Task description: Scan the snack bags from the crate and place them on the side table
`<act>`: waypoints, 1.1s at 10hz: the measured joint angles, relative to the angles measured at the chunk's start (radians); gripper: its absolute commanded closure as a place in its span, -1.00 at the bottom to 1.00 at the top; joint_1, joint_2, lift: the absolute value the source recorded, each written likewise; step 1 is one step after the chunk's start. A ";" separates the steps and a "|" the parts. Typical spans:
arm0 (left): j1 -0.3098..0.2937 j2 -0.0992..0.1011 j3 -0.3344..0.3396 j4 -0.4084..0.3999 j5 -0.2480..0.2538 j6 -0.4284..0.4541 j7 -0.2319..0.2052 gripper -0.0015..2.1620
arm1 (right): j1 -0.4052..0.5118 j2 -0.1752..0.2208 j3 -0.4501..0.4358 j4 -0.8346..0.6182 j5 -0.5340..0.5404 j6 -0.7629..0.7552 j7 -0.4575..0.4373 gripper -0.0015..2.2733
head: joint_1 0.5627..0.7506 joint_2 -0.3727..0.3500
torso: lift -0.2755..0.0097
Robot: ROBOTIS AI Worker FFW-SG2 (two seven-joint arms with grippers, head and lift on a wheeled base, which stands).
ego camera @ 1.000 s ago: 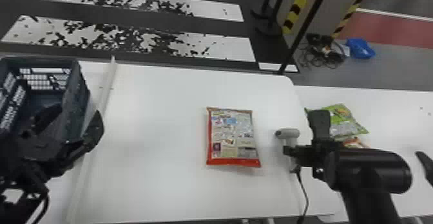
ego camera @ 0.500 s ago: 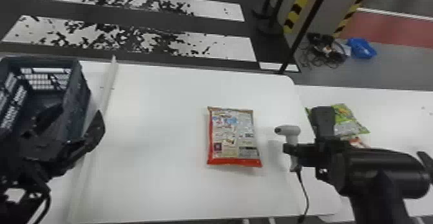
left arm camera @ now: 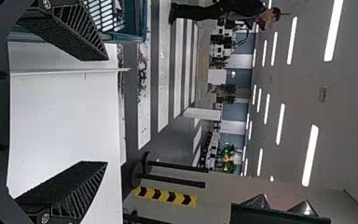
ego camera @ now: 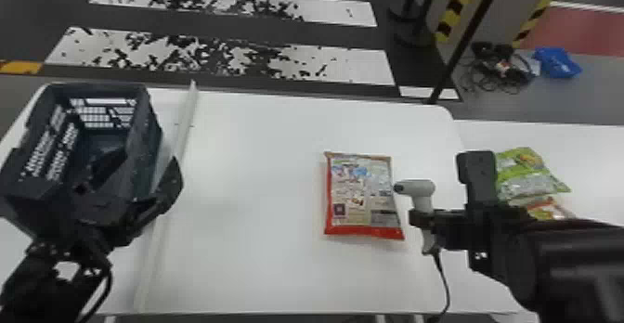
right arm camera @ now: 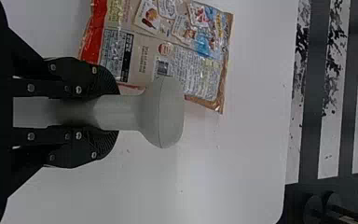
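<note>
The flat, red-edged plastic snack bag (ego camera: 364,197) lies on the white table (ego camera: 250,197), probably light, soft, slippery; best pinched across its filled middle. Beside it, the black right gripper (right arm camera: 115,113) clamps the grey pistol-shaped scanner (right arm camera: 164,113); the black left gripper (left arm camera: 106,111) holds 2 fingers wide apart

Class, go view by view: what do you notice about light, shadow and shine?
Head view: the white table looks evenly bright, with only a faint shadow beside the snack bag; left wrist view: ceiling strip lights glare white; right wrist view: small highlights on the bag's red end, and the scanner handle darkens between the fingers.
</note>
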 measured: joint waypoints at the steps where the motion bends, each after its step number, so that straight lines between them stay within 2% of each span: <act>1: 0.000 0.000 0.000 0.000 0.000 0.000 0.000 -0.93 | 0.004 0.001 0.028 -0.015 0.002 0.013 0.000 0.99 | 0.41 -0.18 | 0.58; 5: 0.005 -0.001 0.000 -0.003 0.001 0.000 0.000 -0.93 | -0.007 0.010 0.086 -0.010 0.018 0.024 -0.002 0.99 | 0.41 -0.07 | 0.58; 11: 0.007 -0.001 0.000 -0.006 0.000 0.000 0.000 -0.93 | -0.016 0.012 0.069 0.003 0.020 0.021 -0.006 0.99 | 0.41 -0.10 | 0.58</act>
